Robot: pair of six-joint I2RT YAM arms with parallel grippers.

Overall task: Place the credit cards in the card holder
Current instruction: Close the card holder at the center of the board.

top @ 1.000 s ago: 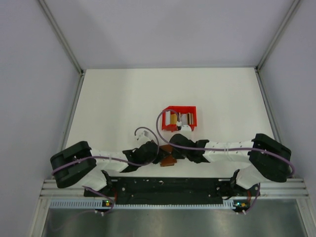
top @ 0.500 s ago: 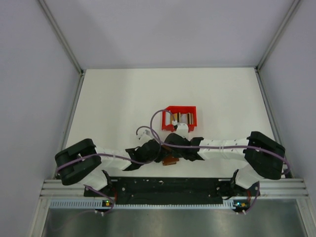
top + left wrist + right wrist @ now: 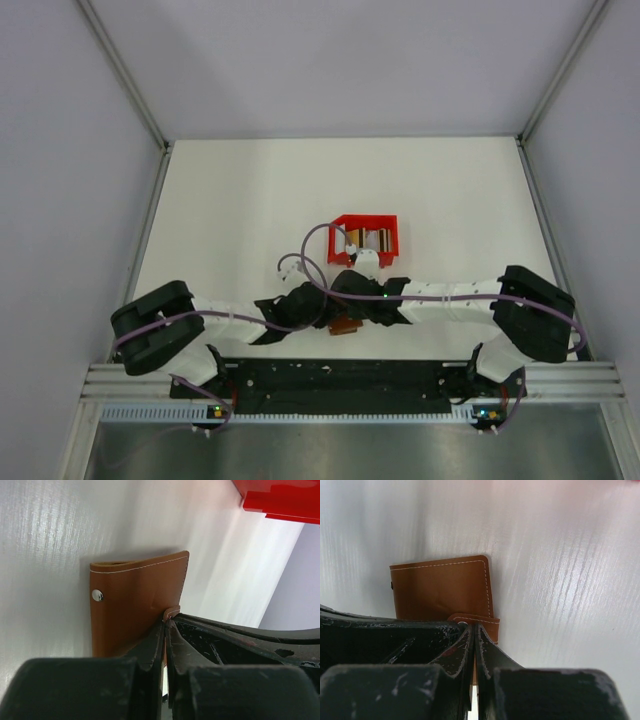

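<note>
Where the arms meet: a small brown leather-like folding card holder (image 3: 135, 595) lies closed and flat on the table near its front edge, between the two wrists (from overhead only a sliver of brown shows beneath them).
Left gripper: the black two-finger left gripper (image 3: 166, 625) has its fingers pressed almost together with a hairline slit between them. Its tips are right at the holder's small brown closing tab (image 3: 172, 613); whether the tab is nipped I cannot tell.
Right gripper: the black two-finger right gripper (image 3: 472, 630) comes in from the opposite side, fingers pressed together, tips over the same tab. I cannot tell whether it has a grip on it.
Holder details: white stitching runs along the edges, and a round silver snap stud (image 3: 97, 595) sits on the cover.
Credit cards: thin plastic credit cards (image 3: 364, 240), tan-gold and whitish, sit inside a small red plastic bin (image 3: 365, 218) just beyond the grippers and apart from the holder.
Surface: a white matt table top (image 3: 230, 200), with fine streaks in the wrist views and a soft shadow along the holder's far side.
Room: pale lavender-grey wall panels (image 3: 340, 60) close three sides, with slanting aluminium struts (image 3: 125, 75) at the corners. A slotted metal rail (image 3: 340, 385) along the near edge carries both arm bases.
Cables: purple cables (image 3: 322, 245) loop above the wrists.
</note>
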